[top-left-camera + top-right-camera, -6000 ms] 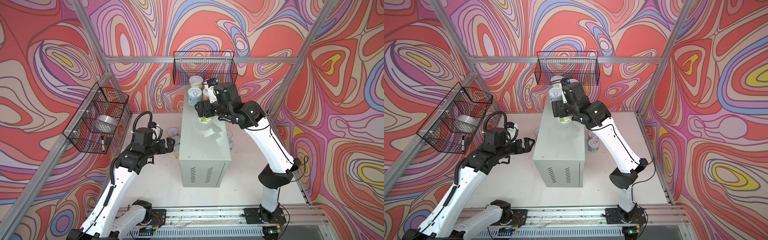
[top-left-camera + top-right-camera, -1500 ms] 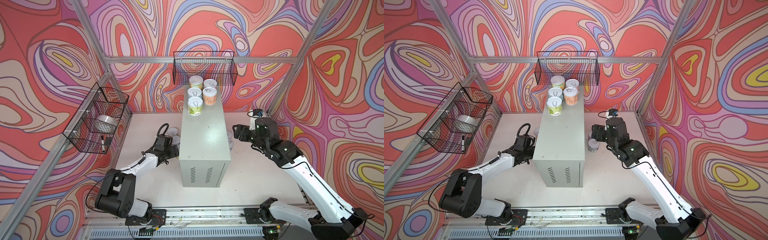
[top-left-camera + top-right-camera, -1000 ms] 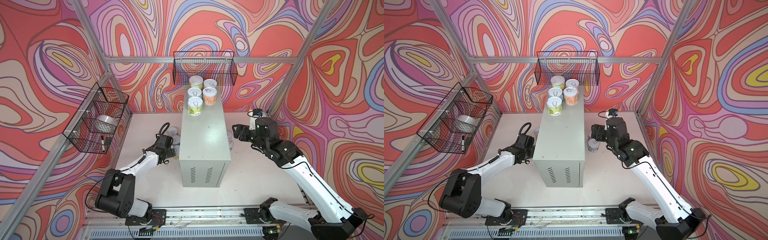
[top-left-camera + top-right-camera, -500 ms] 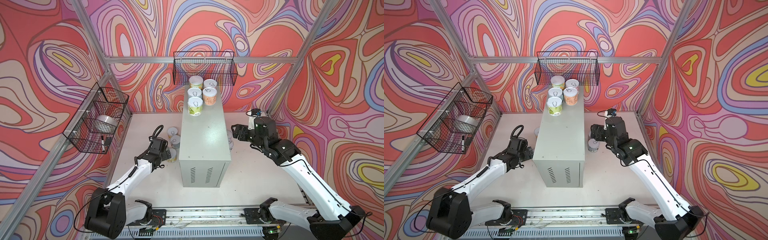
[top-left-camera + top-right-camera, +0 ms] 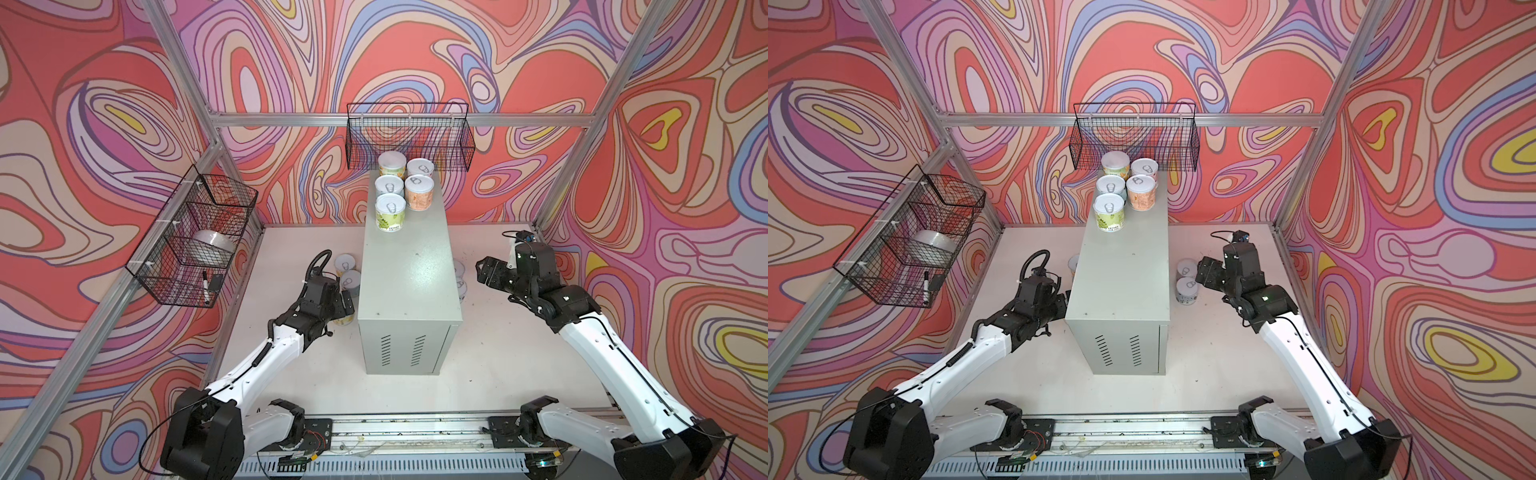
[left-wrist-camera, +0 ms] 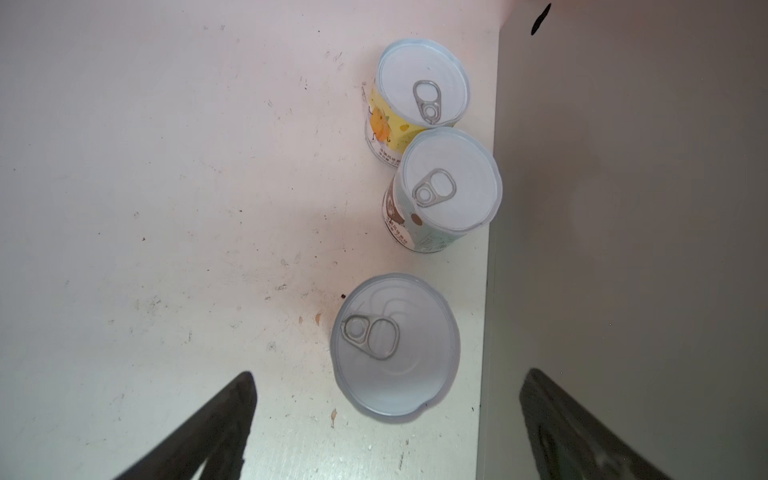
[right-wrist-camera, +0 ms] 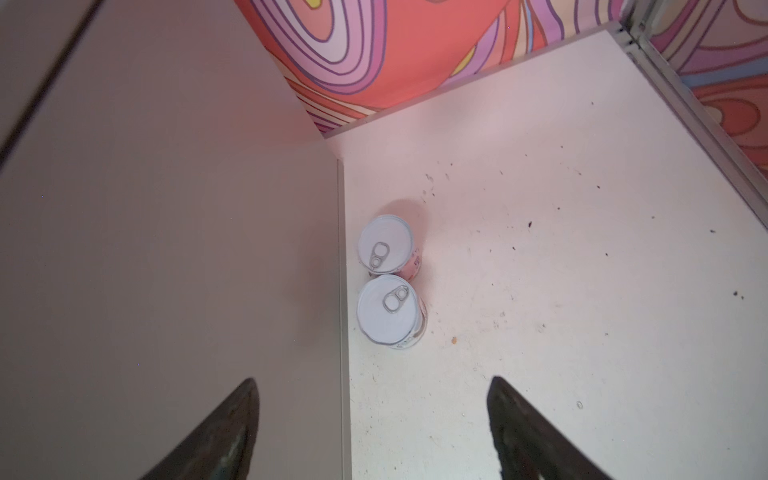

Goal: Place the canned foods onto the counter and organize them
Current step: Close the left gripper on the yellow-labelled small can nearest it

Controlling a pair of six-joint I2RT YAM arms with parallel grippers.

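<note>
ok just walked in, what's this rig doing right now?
Two arms are moving tins from the white tabletop onto the grey cabinet. Five tins stand at the far end of its top. The left gripper hangs open above the closest tin of three on the cabinet's left. The right gripper, also open, points at two tins on the cabinet's right. Neither holds anything.

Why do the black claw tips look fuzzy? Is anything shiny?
In the left wrist view the left claw's fingers are blurred; in the right wrist view the right claw's fingers blur too; in a top view the counter shows pale glare.
</note>
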